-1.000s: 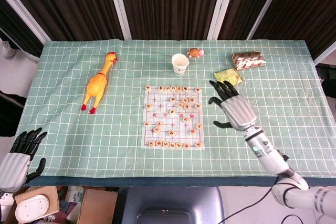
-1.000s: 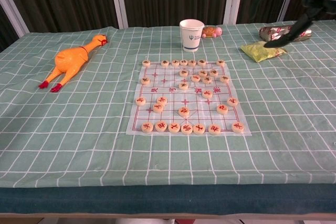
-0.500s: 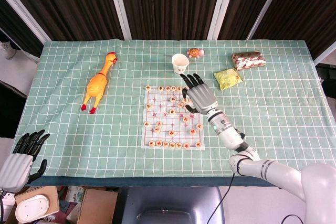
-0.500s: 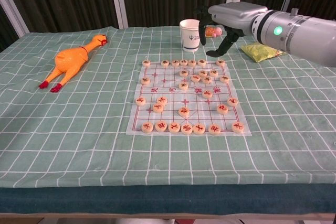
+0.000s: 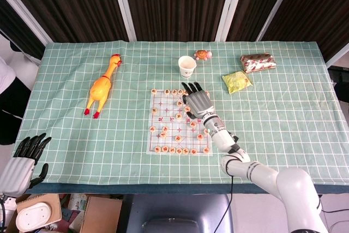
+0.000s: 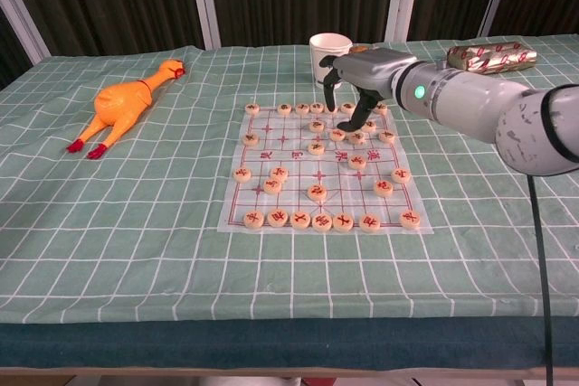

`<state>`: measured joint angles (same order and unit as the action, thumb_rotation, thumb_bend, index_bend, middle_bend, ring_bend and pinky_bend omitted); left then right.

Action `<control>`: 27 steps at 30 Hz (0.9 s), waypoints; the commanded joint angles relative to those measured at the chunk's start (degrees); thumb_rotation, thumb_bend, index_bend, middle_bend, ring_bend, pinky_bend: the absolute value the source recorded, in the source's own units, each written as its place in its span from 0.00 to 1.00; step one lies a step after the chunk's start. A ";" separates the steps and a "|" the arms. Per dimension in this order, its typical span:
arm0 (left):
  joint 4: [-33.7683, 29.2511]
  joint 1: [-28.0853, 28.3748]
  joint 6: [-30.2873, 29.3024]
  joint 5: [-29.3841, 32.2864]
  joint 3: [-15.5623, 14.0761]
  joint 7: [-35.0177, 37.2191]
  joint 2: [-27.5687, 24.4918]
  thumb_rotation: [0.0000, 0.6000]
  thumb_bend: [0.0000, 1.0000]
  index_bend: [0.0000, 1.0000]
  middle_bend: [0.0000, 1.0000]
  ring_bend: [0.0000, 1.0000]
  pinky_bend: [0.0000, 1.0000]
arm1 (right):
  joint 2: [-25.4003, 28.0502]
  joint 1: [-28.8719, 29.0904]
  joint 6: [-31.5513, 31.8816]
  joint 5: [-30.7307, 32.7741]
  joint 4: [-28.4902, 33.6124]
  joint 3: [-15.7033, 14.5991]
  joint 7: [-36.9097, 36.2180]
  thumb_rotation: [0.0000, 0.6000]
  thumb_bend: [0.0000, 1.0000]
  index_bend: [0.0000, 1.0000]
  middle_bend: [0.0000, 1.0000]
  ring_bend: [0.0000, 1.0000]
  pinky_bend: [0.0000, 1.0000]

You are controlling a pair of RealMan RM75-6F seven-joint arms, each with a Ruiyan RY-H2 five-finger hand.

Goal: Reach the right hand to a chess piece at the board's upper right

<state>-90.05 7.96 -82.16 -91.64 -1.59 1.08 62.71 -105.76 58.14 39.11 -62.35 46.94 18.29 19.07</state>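
The paper chess board point(image 5: 188, 135) point(image 6: 294, 158) lies mid-table with round wooden chess pieces point(image 6: 358, 138) clustered in its upper right. My right hand point(image 5: 197, 102) point(image 6: 360, 77) hovers over that cluster with its fingers apart and nothing in them. In the chest view its fingertips point(image 6: 344, 124) point down, just above or touching the pieces near the top row; contact is not clear. From the head view the hand hides several upper-right pieces. My left hand point(image 5: 24, 159) hangs open off the table's near left corner.
A paper cup point(image 5: 187, 66) point(image 6: 327, 47) stands just beyond the board, close to the right hand. A rubber chicken point(image 5: 102, 85) point(image 6: 127, 106) lies at the left. A toy turtle lies beside the cup, and at the far right lie a green packet point(image 5: 236, 81) and a shiny wrapped pack point(image 5: 258, 63) point(image 6: 488, 56).
My right hand has swung left from beside the board to over its upper-right pieces and come lower. The left hand has stayed put.
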 commanded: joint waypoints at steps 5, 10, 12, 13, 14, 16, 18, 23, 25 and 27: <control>0.07 0.23 0.47 0.23 0.00 0.39 -0.23 1.00 0.54 0.00 0.00 0.00 0.04 | -3.11 1.93 -1.82 2.12 -4.82 -0.19 1.44 1.00 0.44 0.55 0.03 0.00 0.00; 0.07 0.14 0.46 0.56 0.07 0.51 -0.34 1.00 0.54 0.00 0.00 0.00 0.04 | -4.68 2.48 -3.04 3.07 -7.49 -0.55 2.15 1.00 0.44 0.55 0.03 0.00 0.00; 0.04 0.09 0.36 0.57 0.08 0.53 -0.40 1.00 0.54 0.00 0.00 0.00 0.04 | -5.22 2.66 -3.40 3.29 -8.40 -0.55 2.04 1.00 0.44 0.55 0.04 0.00 0.00; 0.07 0.07 0.28 0.57 0.12 0.56 -0.40 1.00 0.54 0.00 0.00 0.00 0.04 | -5.57 2.82 -3.60 3.39 -9.08 -0.52 1.93 1.00 0.44 0.55 0.04 0.00 0.00; 0.09 0.07 0.25 0.59 0.15 0.61 -0.39 1.00 0.54 0.00 0.00 0.00 0.04 | -5.85 2.94 -3.73 3.46 -9.62 -0.50 1.86 1.00 0.44 0.55 0.04 0.00 0.00; 0.11 0.01 0.12 0.57 0.15 0.70 -0.43 1.00 0.54 0.00 0.00 0.00 0.04 | -6.41 3.25 -4.12 3.61 -10.72 -0.36 1.57 1.00 0.44 0.55 0.04 0.00 0.00; 0.13 0.02 0.16 0.57 0.14 0.72 -0.44 1.00 0.54 0.00 0.00 0.00 0.04 | -6.80 3.52 -4.20 3.58 -11.49 -0.28 1.40 1.00 0.44 0.56 0.04 0.00 0.00; 0.11 0.06 0.29 0.64 0.13 0.70 -0.49 1.00 0.54 0.00 0.00 0.00 0.04 | -7.54 3.96 -4.29 3.66 -13.20 0.01 1.13 1.00 0.44 0.56 0.04 0.00 0.00; 0.10 0.06 0.33 0.65 0.11 0.71 -0.51 1.00 0.54 0.00 0.00 0.00 0.04 | -7.73 4.06 -4.66 3.90 -13.79 0.10 1.21 1.00 0.44 0.56 0.04 0.00 0.00; 0.07 0.09 0.39 0.65 0.10 0.72 -0.52 1.00 0.54 0.00 0.00 0.00 0.04 | -7.94 4.11 -4.95 4.07 -14.27 0.15 1.31 1.00 0.44 0.56 0.03 0.00 0.00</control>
<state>-89.98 8.05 -81.77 -91.00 -1.49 1.79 62.19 -113.64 62.22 34.23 -58.34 32.70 18.40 20.34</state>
